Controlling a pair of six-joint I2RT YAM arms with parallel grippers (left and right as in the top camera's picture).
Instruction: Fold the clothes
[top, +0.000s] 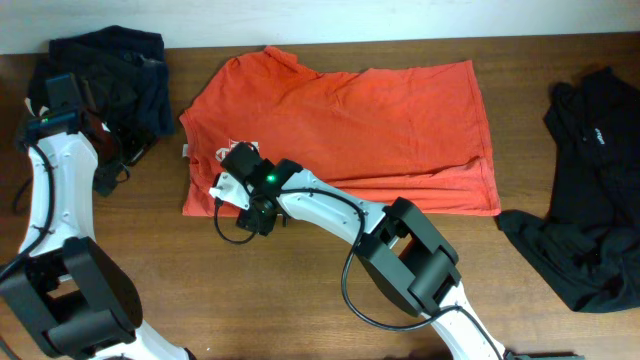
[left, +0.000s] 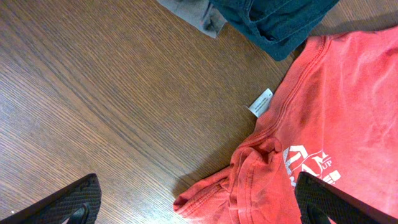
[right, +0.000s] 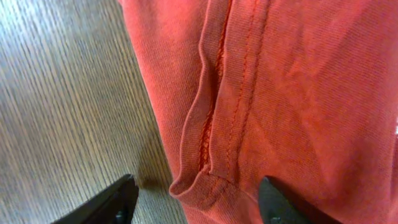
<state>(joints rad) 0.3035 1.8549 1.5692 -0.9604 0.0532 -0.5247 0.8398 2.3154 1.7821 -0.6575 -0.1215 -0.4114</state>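
Note:
The orange-red T-shirt (top: 380, 120) lies flat across the middle of the table, with white lettering showing near its left edge. My right gripper (top: 250, 215) is at the shirt's lower left corner. In the right wrist view it (right: 196, 183) is open, with one finger over the wood and one over the shirt (right: 298, 81), either side of the rolled hem corner. My left gripper (top: 110, 160) is left of the shirt. It is wide open (left: 196, 186) over bare wood and holds nothing.
A dark navy and grey pile (top: 110, 60) lies at the back left, and its edge shows in the left wrist view (left: 273, 18). A loose black garment (top: 590, 180) lies at the right. A white care tag (left: 261, 102) sticks out by the collar.

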